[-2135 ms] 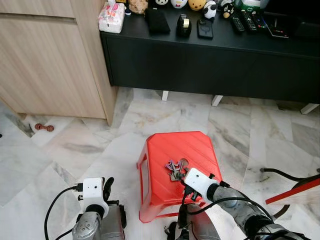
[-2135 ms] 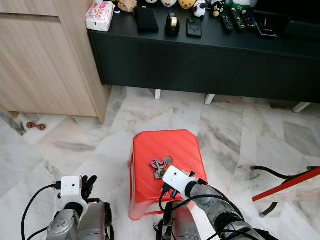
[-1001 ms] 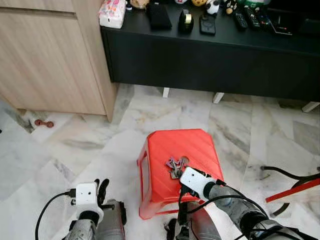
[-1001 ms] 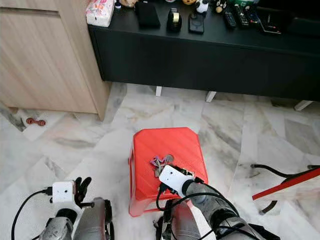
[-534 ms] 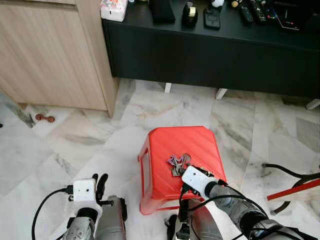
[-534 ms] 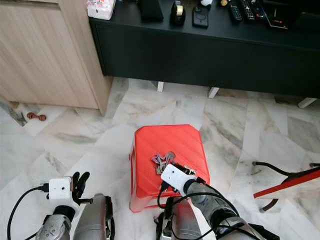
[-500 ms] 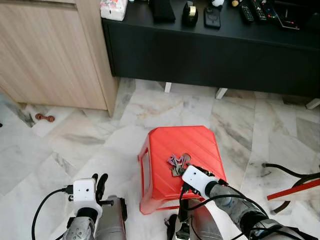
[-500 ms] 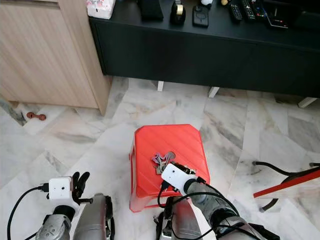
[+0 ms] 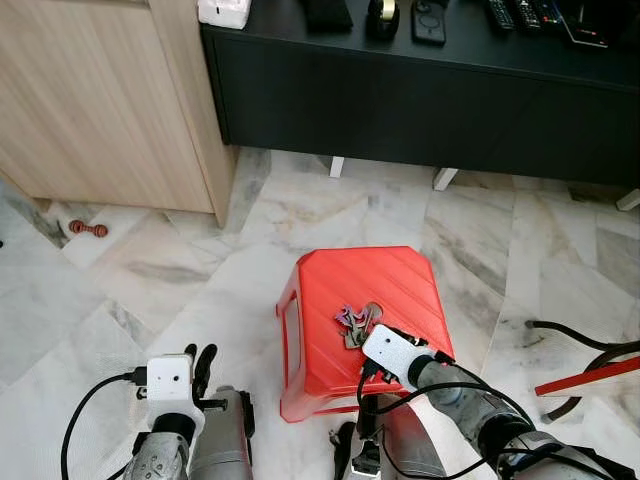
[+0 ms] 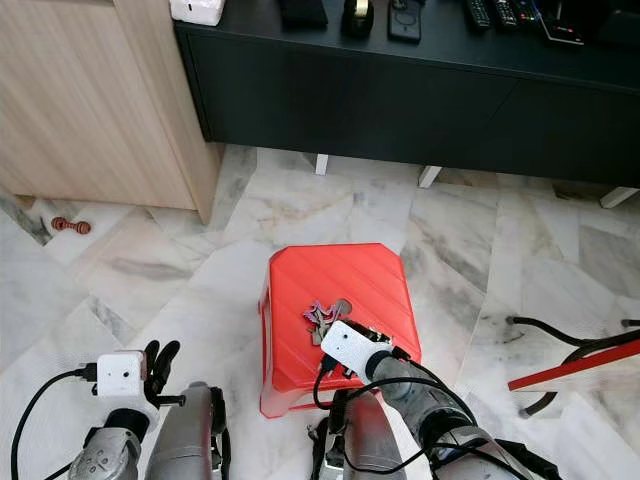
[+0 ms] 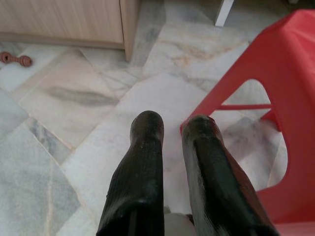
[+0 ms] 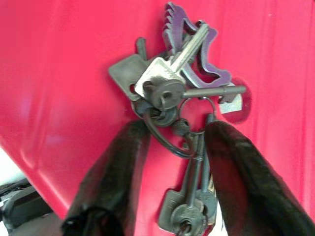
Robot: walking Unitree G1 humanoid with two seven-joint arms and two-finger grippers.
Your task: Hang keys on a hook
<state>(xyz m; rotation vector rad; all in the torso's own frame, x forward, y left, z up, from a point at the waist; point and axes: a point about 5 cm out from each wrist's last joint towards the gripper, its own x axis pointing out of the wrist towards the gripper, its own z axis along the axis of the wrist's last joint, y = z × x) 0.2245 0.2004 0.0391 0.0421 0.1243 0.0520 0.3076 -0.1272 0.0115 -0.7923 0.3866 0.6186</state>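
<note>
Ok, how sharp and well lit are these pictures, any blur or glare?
Eye views: even daylight, sharp, soft sheen on the marble floor. Right wrist view: keys fairly crisp on the red stool, right gripper fingers soft and blurred. Left wrist view: left gripper slightly out of focus, floor clear.

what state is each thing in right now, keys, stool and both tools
keys: lying in a bunch on the stool, not lifted
stool: upright on the floor
right tool: open, fingers either side of the key ring
left tool: idle, low beside the stool, fingers close together
</note>
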